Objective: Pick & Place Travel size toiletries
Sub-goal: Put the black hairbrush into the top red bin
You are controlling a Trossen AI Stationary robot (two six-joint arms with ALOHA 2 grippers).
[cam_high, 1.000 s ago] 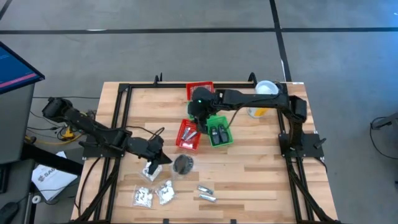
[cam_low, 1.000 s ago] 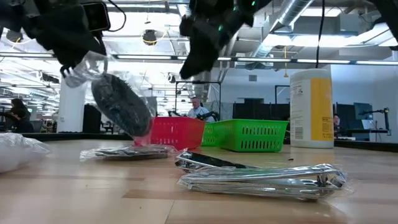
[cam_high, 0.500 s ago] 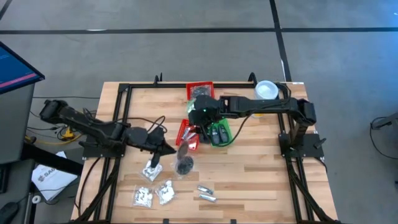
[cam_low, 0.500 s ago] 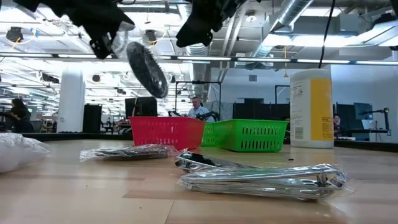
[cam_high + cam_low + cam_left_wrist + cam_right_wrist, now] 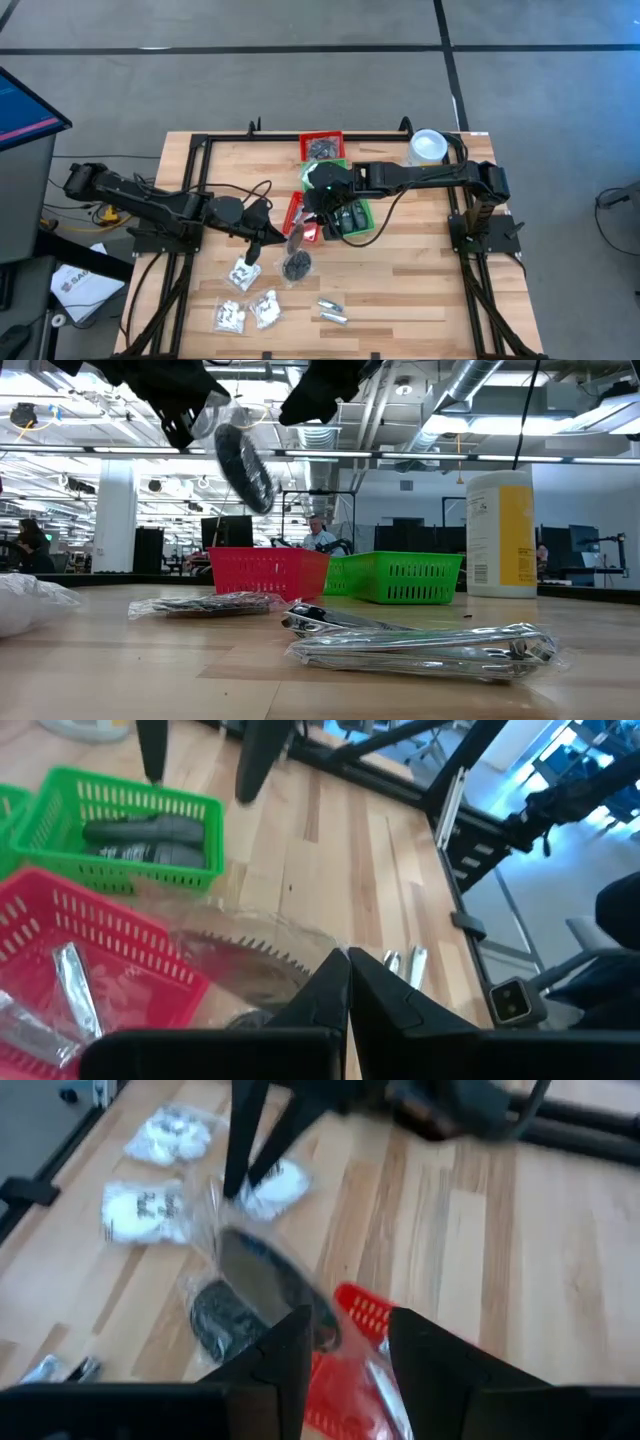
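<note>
Black disc in clear packet (image 5: 243, 463) held in the air by the left gripper (image 5: 268, 233), just beside the red basket (image 5: 302, 219)

Packet hangs tilted, disc edge-on in low view, long axis slanting down toward the basket; fingers pinched shut on the packet's top. Bare wood lies open w/ room toward the table's right side. Right gripper (image 5: 326, 205) hovers over the red/green basket (image 5: 350, 214) seam, fingers apart, empty. Another disc packet (image 5: 294, 266) lies flat nearby; white packets (image 5: 247, 310) & silvery sachets (image 5: 332, 311) sit near the front edge. Red basket contents in plain view in left wrist view
</note>
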